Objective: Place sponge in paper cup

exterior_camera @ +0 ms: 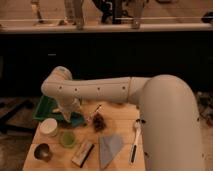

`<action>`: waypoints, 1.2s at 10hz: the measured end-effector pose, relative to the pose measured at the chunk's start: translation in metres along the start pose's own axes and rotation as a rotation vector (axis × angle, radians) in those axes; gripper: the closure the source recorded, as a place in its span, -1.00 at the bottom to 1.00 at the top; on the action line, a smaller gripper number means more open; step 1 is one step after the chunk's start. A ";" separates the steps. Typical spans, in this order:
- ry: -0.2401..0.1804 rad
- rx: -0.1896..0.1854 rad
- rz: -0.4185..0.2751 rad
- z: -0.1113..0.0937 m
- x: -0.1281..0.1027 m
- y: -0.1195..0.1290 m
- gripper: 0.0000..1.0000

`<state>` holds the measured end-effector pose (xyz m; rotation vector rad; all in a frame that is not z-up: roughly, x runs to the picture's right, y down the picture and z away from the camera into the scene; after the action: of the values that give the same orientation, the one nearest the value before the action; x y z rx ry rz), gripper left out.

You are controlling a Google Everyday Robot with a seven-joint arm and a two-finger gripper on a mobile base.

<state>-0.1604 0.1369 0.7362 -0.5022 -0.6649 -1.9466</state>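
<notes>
Wooden surface (pixel 119 123) is pretty crowded: white paper cup (pixel 48 126), little green cup (pixel 67 139), metal cup (pixel 42 151), tan-and-black block (pixel 82 153), grey-blue cloth (pixel 110 146), white utensil (pixel 135 141). The closed hand (pixel 69 116) holds a blue-green thing (pixel 44 107) at back-left.

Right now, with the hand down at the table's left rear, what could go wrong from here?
1. The hand is shut low over the flat green piece, and the arm hides whether it holds the sponge, so it may lift empty.
2. The paper cup stands close to the translucent green cup and the metal cup. A low sweep could topple them, or the drop could land in the wrong cup.
</notes>
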 end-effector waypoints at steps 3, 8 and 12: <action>0.001 0.009 -0.031 -0.001 0.004 -0.009 1.00; 0.015 0.007 -0.114 -0.015 0.018 -0.036 1.00; 0.020 0.011 -0.191 -0.022 0.027 -0.066 1.00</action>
<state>-0.2330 0.1297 0.7198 -0.4249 -0.7331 -2.1226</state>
